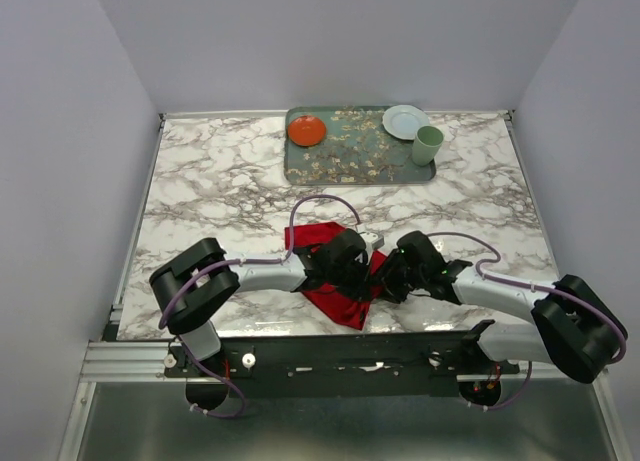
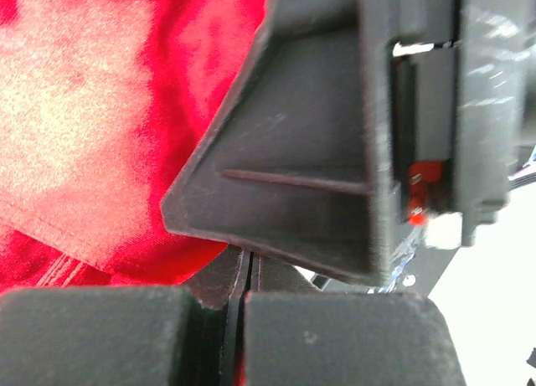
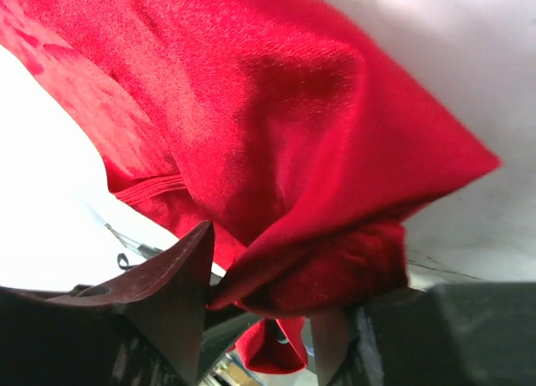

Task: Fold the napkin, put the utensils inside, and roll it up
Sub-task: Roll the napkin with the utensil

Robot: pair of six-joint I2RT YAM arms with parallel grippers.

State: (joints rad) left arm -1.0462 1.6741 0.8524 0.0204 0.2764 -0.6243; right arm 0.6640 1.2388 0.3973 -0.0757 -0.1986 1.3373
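The red napkin [image 1: 338, 306] lies bunched near the table's front edge, under both grippers. My left gripper [image 1: 348, 264] sits on its middle. In the left wrist view its jaws [image 2: 243, 273] are pressed together at the napkin's edge [image 2: 92, 151], with a sliver of red in the slit. My right gripper [image 1: 392, 278] is close beside it on the right. In the right wrist view [image 3: 260, 294] it is closing on a thick fold of the napkin [image 3: 276, 126], which is lifted off the table. No utensils are in sight.
A patterned tray [image 1: 350, 163] stands at the back of the marble table. On it are a small orange-red plate [image 1: 307, 131], a white plate [image 1: 404, 121] and a pale green cup [image 1: 428, 144]. The other gripper's dark body [image 2: 335, 135] fills the left wrist view.
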